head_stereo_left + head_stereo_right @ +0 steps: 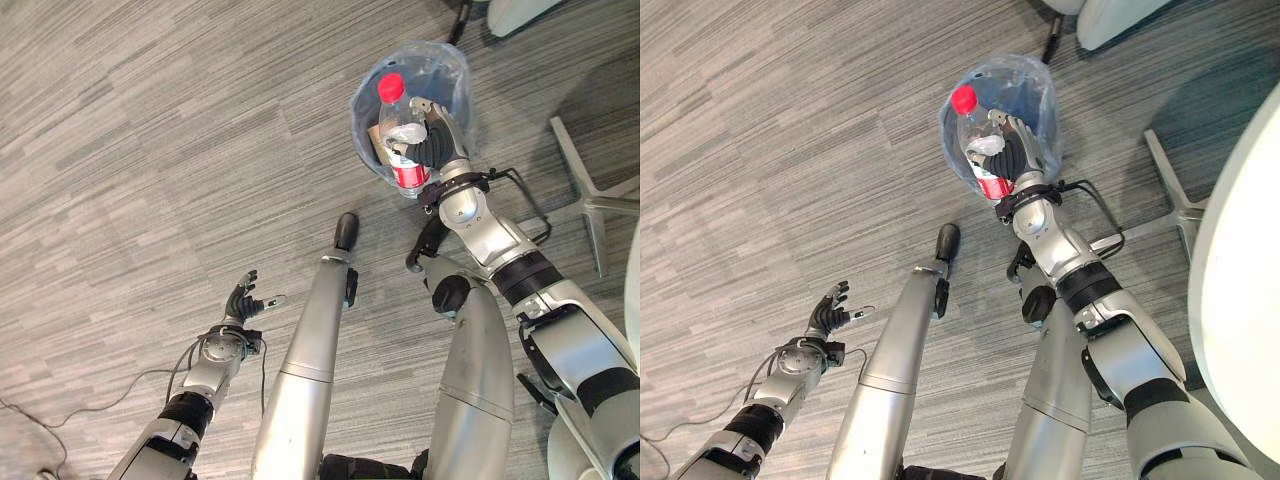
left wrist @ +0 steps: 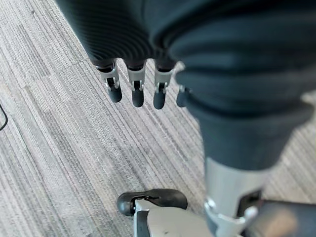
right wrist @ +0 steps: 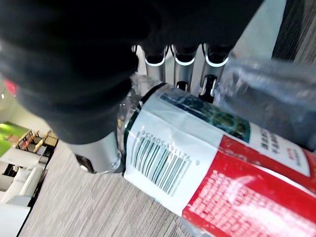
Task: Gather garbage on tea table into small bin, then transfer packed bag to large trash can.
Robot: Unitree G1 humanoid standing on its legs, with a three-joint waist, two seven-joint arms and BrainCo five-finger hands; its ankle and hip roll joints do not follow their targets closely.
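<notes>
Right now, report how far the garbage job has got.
Done: a brownish item already lies inside the small bin, lined with a clear bag. In hand: the right hand has its fingers curled round a red-capped plastic bottle, held over the bin's opening. The left hand hangs open over the floor. Left: dropping the bottle, then carrying the bag to the large can.

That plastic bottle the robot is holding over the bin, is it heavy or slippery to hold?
Probably light: the clear bottle looks empty. Its thin wall looks dented where the right hand curls around it, so it likely gives under pressure. The smooth plastic and glossy label could be somewhat slippery. Released, it would probably drop into the bag-lined bin beneath.
</notes>
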